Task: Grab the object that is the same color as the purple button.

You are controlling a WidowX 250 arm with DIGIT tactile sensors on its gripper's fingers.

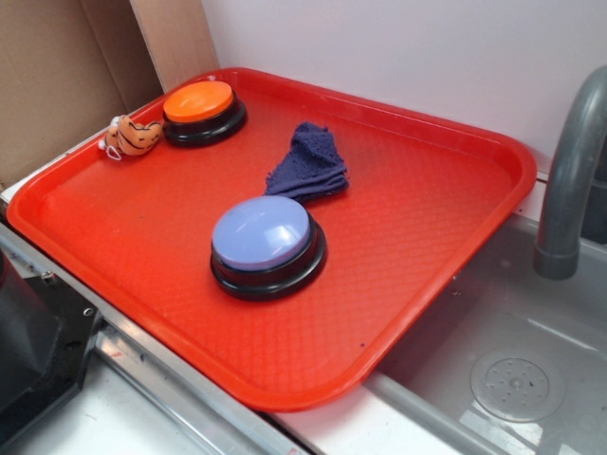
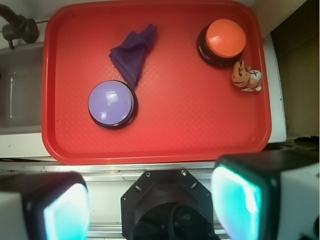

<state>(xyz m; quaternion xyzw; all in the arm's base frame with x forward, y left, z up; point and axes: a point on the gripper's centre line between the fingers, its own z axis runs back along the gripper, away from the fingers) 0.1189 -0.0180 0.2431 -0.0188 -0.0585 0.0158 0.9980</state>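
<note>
A small dark purple-blue terry rag [image 1: 308, 163] [image 2: 132, 52] lies folded on the red tray [image 1: 446, 246] [image 2: 200, 130], just behind the purple button [image 1: 264, 239] [image 2: 111, 103], a lavender dome on a black base. In the wrist view my gripper [image 2: 150, 207] hangs high above the tray's near edge, over the robot's black base. It is open, with nothing between its teal-padded fingers [image 2: 239, 202]. The gripper does not show in the exterior view.
An orange dome button [image 1: 202, 107] [image 2: 224, 41] and a small orange striped plush toy [image 1: 133, 136] [image 2: 245, 76] sit at one tray corner. A grey sink [image 1: 531, 360] with a faucet [image 1: 569, 180] adjoins the tray. Cardboard [image 1: 57, 76] stands behind.
</note>
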